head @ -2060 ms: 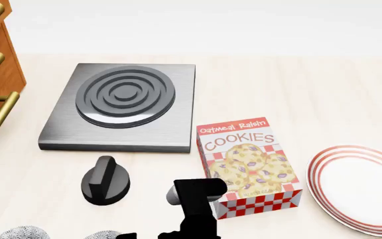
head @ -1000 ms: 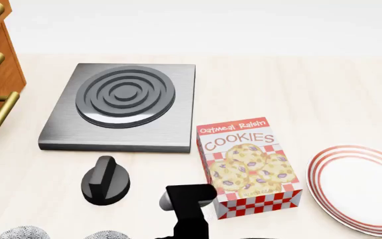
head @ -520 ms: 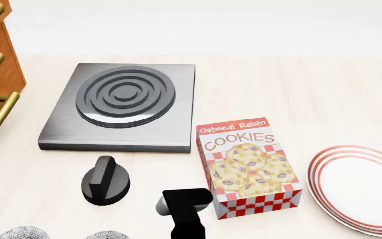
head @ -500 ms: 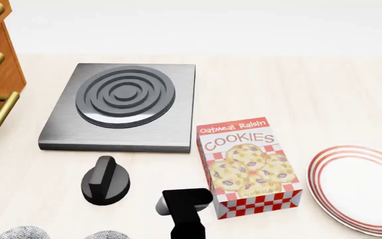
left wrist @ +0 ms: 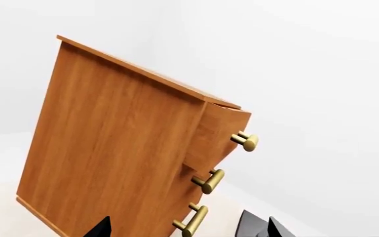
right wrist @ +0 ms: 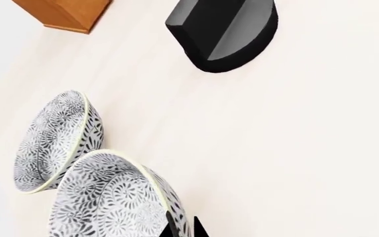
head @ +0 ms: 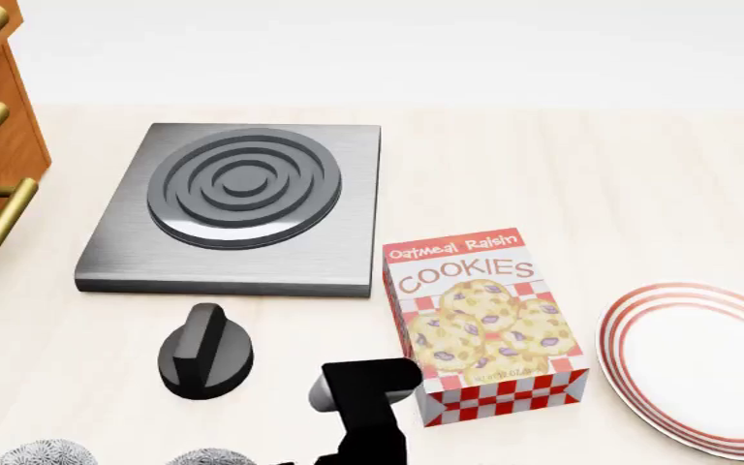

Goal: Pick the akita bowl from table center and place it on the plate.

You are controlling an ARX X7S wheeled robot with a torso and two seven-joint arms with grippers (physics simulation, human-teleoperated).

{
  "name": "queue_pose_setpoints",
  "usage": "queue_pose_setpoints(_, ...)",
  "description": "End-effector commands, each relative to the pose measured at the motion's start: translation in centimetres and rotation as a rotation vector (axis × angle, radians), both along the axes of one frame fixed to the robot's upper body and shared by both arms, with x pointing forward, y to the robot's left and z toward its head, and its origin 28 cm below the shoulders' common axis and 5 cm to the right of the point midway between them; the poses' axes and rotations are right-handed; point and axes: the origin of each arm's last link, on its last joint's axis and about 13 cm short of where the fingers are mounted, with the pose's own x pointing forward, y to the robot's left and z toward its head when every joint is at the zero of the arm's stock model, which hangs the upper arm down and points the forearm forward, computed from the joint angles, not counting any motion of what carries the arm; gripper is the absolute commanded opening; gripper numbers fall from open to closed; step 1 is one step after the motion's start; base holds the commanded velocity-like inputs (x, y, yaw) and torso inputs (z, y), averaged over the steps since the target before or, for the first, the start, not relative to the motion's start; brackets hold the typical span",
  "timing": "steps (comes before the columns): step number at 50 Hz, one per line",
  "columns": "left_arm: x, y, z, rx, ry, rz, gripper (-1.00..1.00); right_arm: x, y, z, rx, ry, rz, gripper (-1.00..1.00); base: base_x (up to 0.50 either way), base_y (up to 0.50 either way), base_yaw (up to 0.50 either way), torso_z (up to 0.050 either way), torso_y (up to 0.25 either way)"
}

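Mostly pale wooden tabletop, white wall

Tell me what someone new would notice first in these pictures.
Probably the red-and-white Oatmeal Raisin cookies box lying flat mid-table, beside the red-ringed plate at the right edge. Next, the grey burner plate behind it, and two speckled akita bowls side by side near the right arm.

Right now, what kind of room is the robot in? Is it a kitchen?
Probably a kitchen counter, in a simulation. There is a grey stove burner plate with its black knob, a box of oatmeal raisin cookies, a red-ringed plate and patterned bowls.
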Motion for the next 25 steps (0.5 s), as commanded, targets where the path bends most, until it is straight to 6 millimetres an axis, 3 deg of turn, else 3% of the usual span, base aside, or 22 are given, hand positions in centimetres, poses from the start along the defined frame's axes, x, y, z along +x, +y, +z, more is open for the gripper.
queue_pose_setpoints(1, 0.0, -0.1, 0.0, 0.001, 0.000, -0.003, 1.00, 0.1, -0.6, 1.8, 0.023, -0.068, -0.041, -1.00, 0.00, 0.00, 0.00, 0.000, 0.000)
queue_pose_setpoints(2, 0.0, -0.1, 0.0, 0.001, 0.000, -0.003, 1.00, 0.1, -0.6, 1.8, 0.023, -0.068, -0.041, -1.00, 0.00, 0.00, 0.00, 0.000, 0.000)
queue_pose_setpoints(3, 0.0, -0.1, 0.1, 0.000, 0.000, -0.004, 1.00, -0.1, -1.1, 4.0, 0.047, -0.171, -0.086, -1.00, 0.00, 0.00, 0.00, 0.000, 0.000)
queue_pose_setpoints(8, 0.0, -0.1, 0.1, 0.001, 0.000, -0.007, 1.00, -1.3, -1.8, 7.3, 0.007, -0.402, -0.133, -1.00, 0.00, 0.00, 0.00, 0.000, 0.000)
queue_pose_setpoints(16, -0.1, -0.3, 0.3, 0.006, -0.005, -0.018, 1.00, -3.2, -3.1, 11.2, 0.006, -0.633, -0.201, -1.00, 0.00, 0.00, 0.00, 0.000, 0.000)
queue_pose_setpoints(19, -0.1, -0.3, 0.4, 0.004, -0.009, -0.020, 1.00, -3.9, -4.1, 13.1, -0.038, -0.746, -0.238, -1.00, 0.00, 0.00, 0.00, 0.000, 0.005)
queue_pose_setpoints(25, -0.1, -0.4, 0.6, 0.007, -0.015, -0.026, 1.00, -4.6, -5.9, 14.8, -0.201, -0.879, -0.273, -1.00, 0.00, 0.00, 0.00, 0.000, 0.000)
